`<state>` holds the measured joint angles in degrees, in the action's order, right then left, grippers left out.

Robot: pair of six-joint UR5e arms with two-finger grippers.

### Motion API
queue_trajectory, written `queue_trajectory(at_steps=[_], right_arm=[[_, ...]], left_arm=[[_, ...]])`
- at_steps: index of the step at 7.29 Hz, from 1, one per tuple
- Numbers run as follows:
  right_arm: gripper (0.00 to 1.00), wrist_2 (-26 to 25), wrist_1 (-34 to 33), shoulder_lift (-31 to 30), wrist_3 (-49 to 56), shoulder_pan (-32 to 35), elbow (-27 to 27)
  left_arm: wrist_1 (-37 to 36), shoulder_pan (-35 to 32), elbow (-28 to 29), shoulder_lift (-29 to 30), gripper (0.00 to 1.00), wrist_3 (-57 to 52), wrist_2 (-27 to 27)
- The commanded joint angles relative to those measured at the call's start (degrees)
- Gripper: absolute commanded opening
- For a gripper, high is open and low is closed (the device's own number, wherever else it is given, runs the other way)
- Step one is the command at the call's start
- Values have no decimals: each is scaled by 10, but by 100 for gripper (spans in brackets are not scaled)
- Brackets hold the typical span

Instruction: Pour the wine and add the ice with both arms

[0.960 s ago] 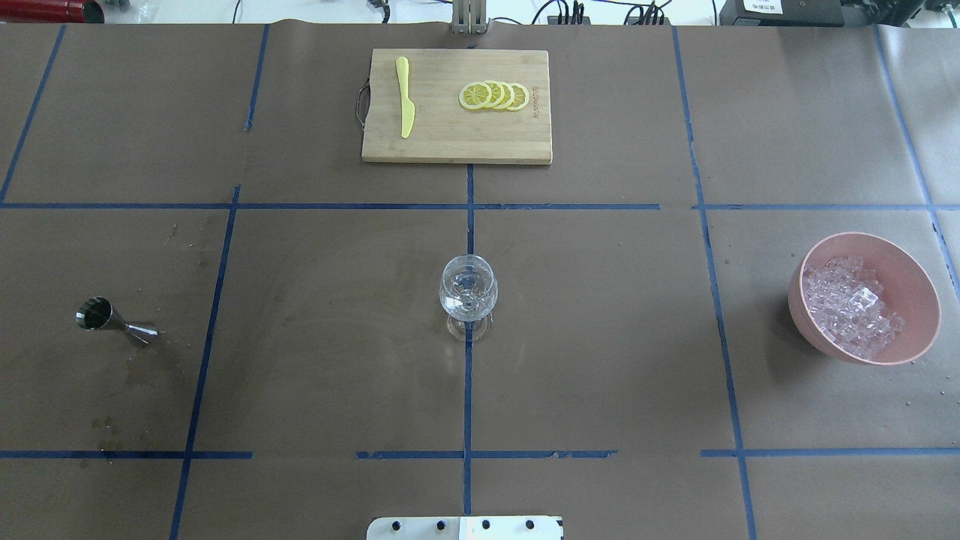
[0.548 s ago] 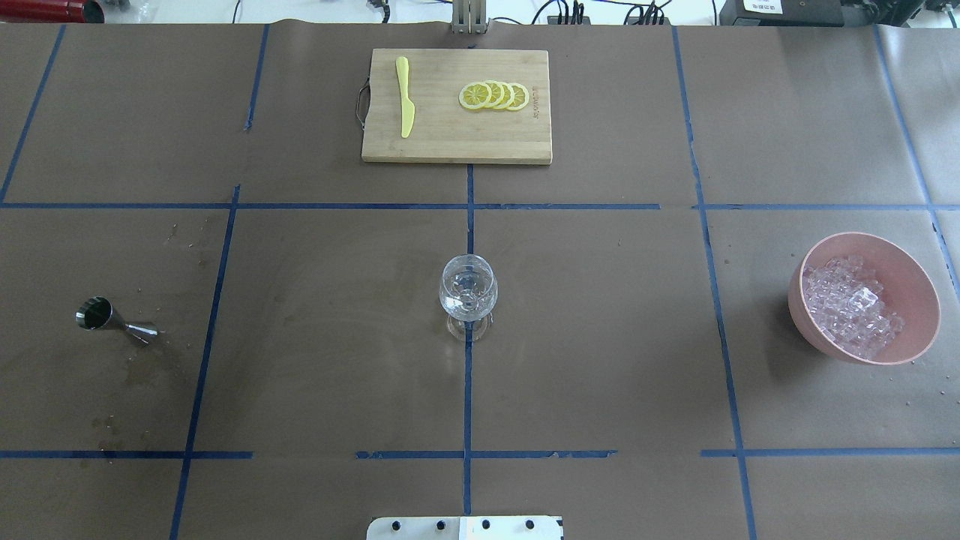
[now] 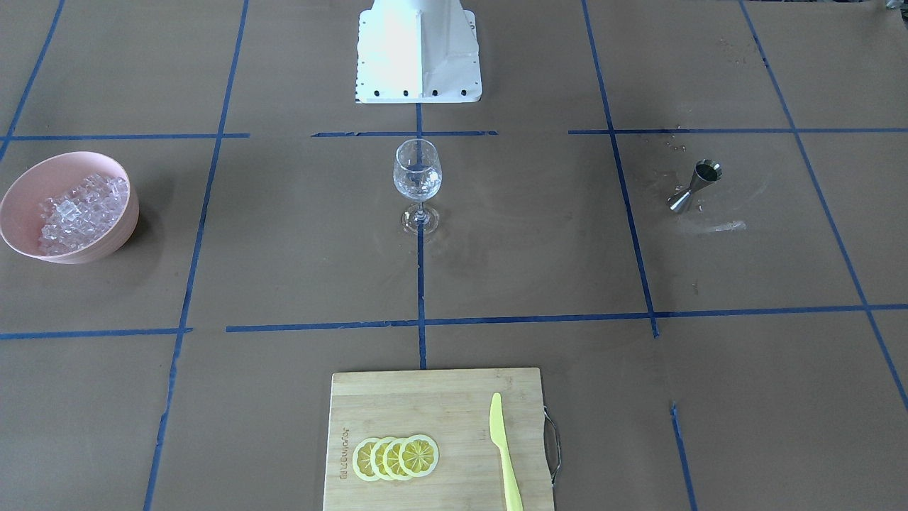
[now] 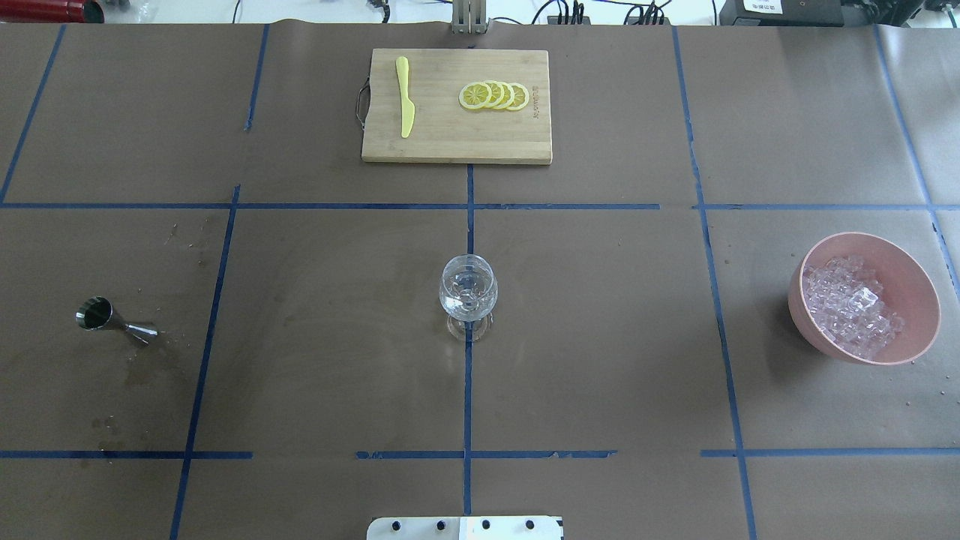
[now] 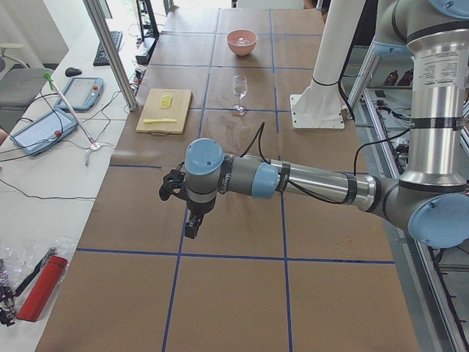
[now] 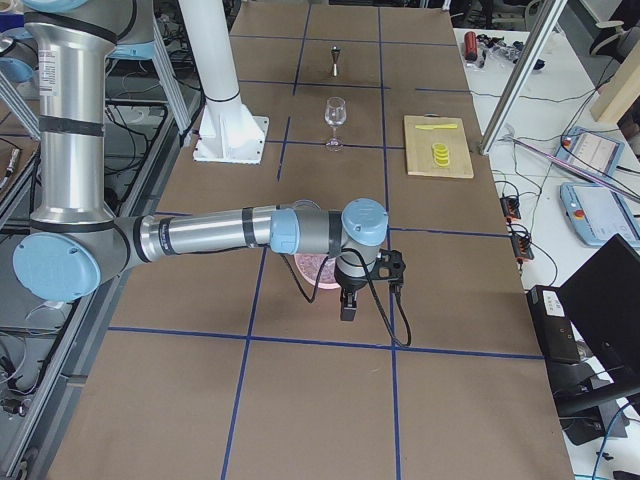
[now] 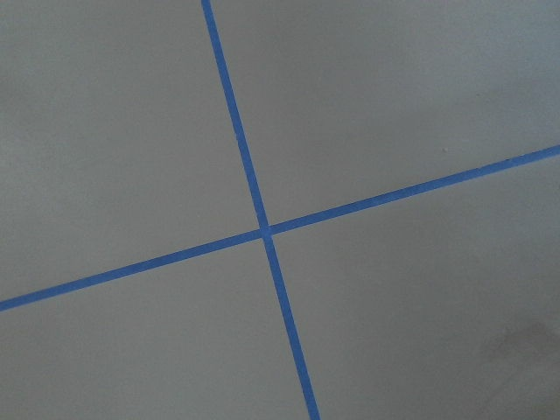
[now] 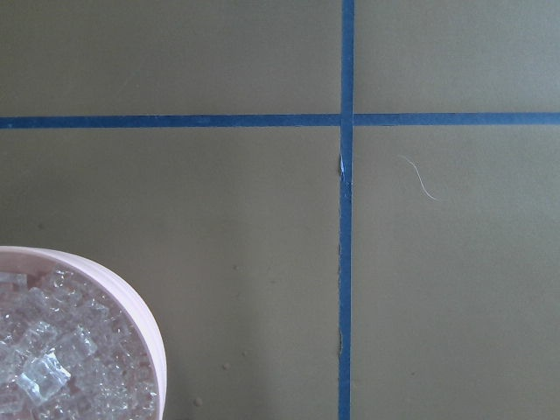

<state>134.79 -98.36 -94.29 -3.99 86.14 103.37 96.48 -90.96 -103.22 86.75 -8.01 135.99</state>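
A clear wine glass (image 4: 468, 295) stands upright at the table's middle, also in the front view (image 3: 417, 174). A pink bowl (image 4: 911, 274) at the right holds the ice (image 4: 851, 306), many small clear cubes. A steel jigger (image 4: 112, 319) stands at the left. My left gripper (image 5: 192, 224) hangs over bare table beyond the jigger's side. My right gripper (image 6: 348, 305) hangs just past the bowl (image 8: 150, 337) of ice (image 8: 48, 372). Both show only in side views, so I cannot tell whether they are open or shut.
A wooden cutting board (image 4: 450, 146) at the far middle carries lemon slices (image 4: 495, 95) and a yellow knife (image 4: 405, 96). The white robot base (image 3: 418, 53) is at the near edge. A red cylinder (image 5: 40, 290) lies on the side bench.
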Motion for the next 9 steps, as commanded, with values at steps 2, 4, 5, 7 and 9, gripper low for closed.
queue_trajectory(at_steps=[2, 4, 5, 7, 9], right_arm=[[100, -1, 1, 2, 0, 0, 3], [100, -1, 1, 6, 0, -1, 3], [100, -1, 1, 7, 0, -1, 2], [100, -1, 1, 6, 0, -1, 3], [100, 0, 1, 6, 0, -2, 3]], left_arm=[[29, 41, 6, -3, 100, 5, 45], [50, 50, 10, -4, 100, 3, 45], [81, 51, 5, -1, 100, -2, 42], [246, 80, 35, -7, 100, 62, 36], [434, 163, 39, -60, 100, 269, -21]])
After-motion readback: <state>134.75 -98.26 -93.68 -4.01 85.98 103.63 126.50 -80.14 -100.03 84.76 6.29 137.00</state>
